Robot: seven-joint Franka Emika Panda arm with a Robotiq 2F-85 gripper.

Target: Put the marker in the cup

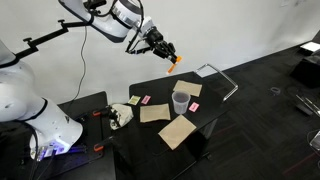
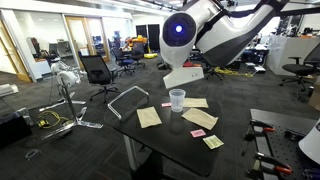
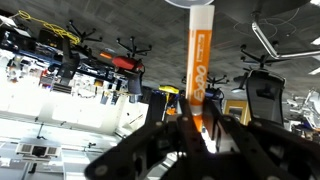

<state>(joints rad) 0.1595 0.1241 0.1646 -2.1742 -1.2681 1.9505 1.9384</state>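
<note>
Wrist view: jaws clamp the thin orange marker point(image 3: 200, 70). In an exterior view, the extended arm point(image 1: 105, 22) holds it high, well apart from the translucent plastic cup point(image 1: 181, 101).

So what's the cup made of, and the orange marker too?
The cup looks like thin clear plastic with a greyish tint, because you can see through it. The marker is probably smooth orange plastic: its colour is even, with pale printing along the barrel.

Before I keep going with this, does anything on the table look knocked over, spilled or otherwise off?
Nothing stands out. The translucent plastic cup stands upright on the black table, with no spill. The thin orange marker is clamped in the hand, up above the table. The tan sheets lie flat, loosely angled.
</note>
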